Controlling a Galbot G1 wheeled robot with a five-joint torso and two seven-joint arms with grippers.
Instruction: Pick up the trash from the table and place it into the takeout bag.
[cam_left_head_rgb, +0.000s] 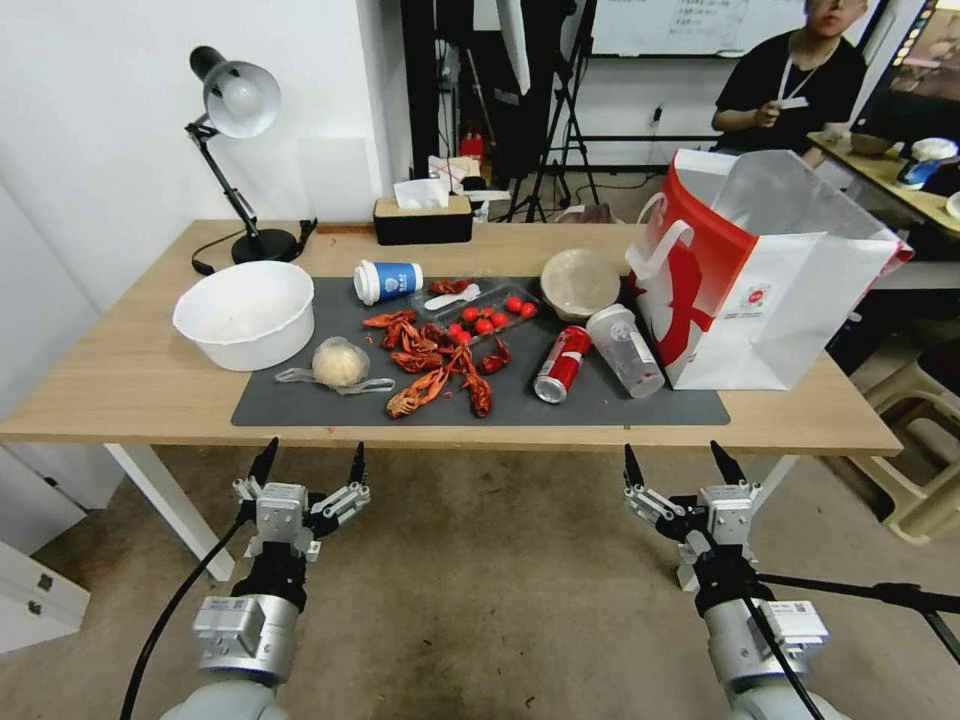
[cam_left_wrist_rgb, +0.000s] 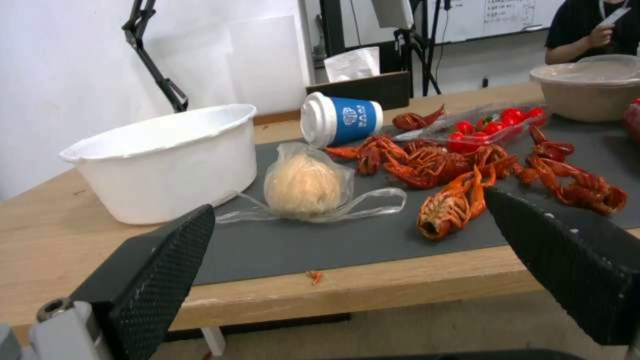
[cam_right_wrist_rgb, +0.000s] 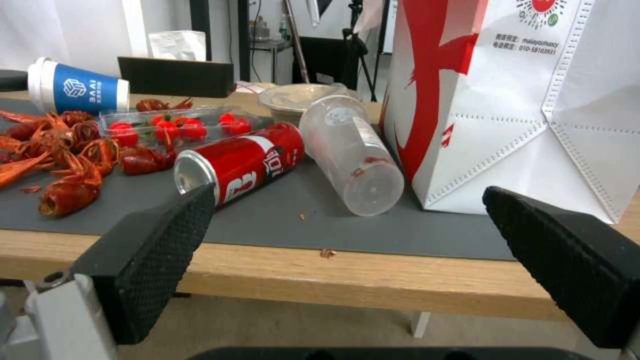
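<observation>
We hold both grippers, left gripper (cam_left_head_rgb: 308, 466) and right gripper (cam_left_head_rgb: 678, 466), spread and empty short of the table (cam_left_head_rgb: 130, 380); red soda can (cam_right_wrist_rgb: 240, 162) lies ahead of the right one, light, slick, dentable, so we'd pinch mid-body.

A red soda can (cam_right_wrist_rgb: 243, 162) and a clear plastic cup (cam_right_wrist_rgb: 351, 152) lie tipped on the dark grey mat (cam_right_wrist_rgb: 280, 220) beside the takeout bag (cam_right_wrist_rgb: 507, 100).

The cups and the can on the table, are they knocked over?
Yes. The red soda can, clear plastic cup and blue-and-white paper cup all lie on their sides on the dark grey mat.
</observation>
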